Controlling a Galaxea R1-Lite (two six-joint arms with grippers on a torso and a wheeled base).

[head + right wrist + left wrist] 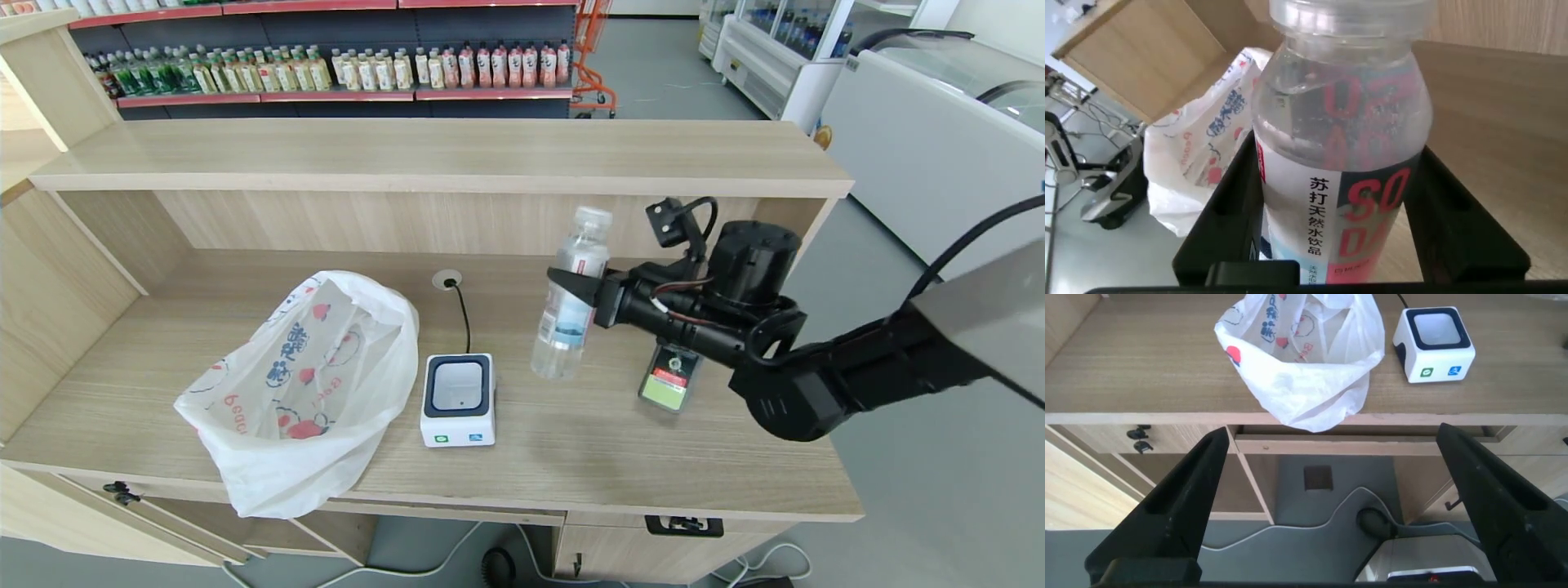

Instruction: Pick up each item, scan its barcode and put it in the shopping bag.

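Shop tabletop (pixel 571 457): the right claw (pixel 571 283) clamps the water bottle (pixel 560 339) mid-body, held upright and clear of the surface beside the scanner (pixel 458 398), presumably for barcode presentation. The shopping bag (pixel 302 392) gapes nearby to receive it. The left claw (pixel 1333 441) is spread wide and empty.
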